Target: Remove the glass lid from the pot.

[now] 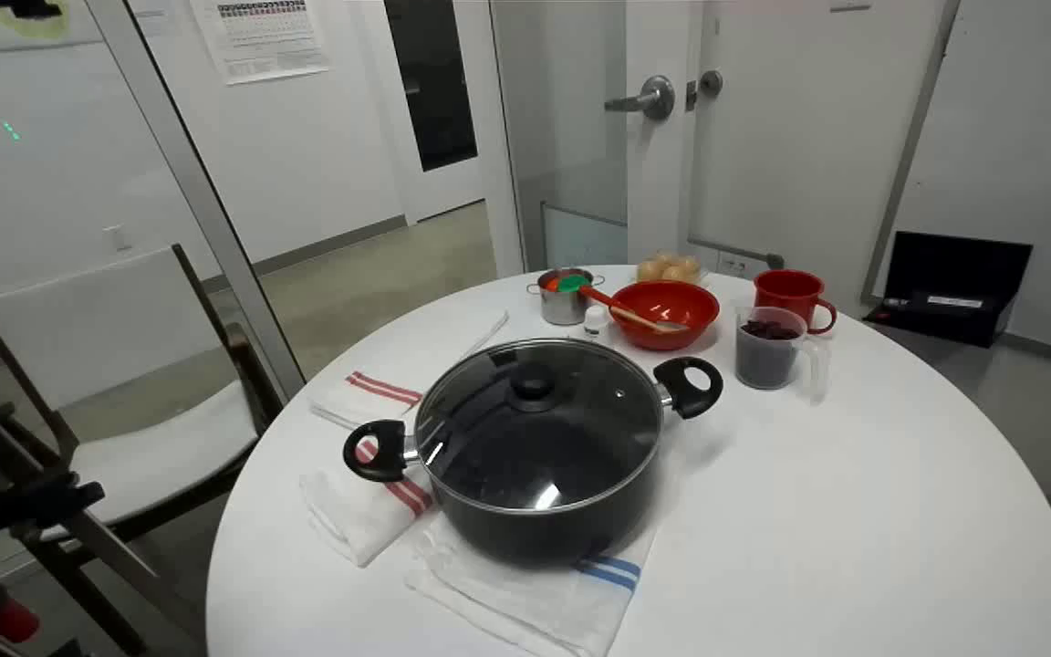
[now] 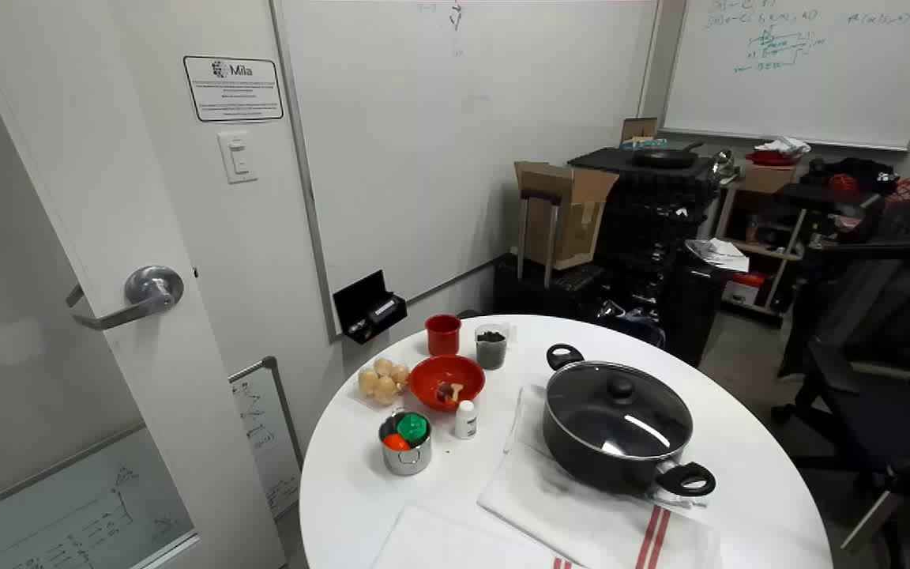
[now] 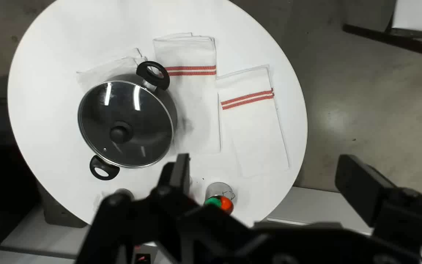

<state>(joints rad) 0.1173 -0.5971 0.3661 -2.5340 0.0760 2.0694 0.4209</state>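
The glass lid [image 1: 553,447] lies on the large black pot [image 1: 525,538], with its black knob up. The lid [image 2: 621,419] and pot [image 2: 577,454] also show in an exterior view. In the wrist view, the lid [image 3: 137,113] covers the pot [image 3: 169,104], which is at the left. My gripper [image 3: 264,165] is open, with its fingers wide apart and nothing between them. It is high above the table, off to the side of the pot and touching nothing. I cannot clearly make out the gripper in the exterior views.
The pot stands on folded towels [image 3: 192,102] on a round white table [image 1: 854,511]. Near it are a red bowl [image 1: 662,301], a red mug [image 1: 785,287], a measuring cup [image 1: 763,360], a small steel pot [image 2: 406,457], a white bottle [image 2: 465,420] and round tan items [image 2: 382,379].
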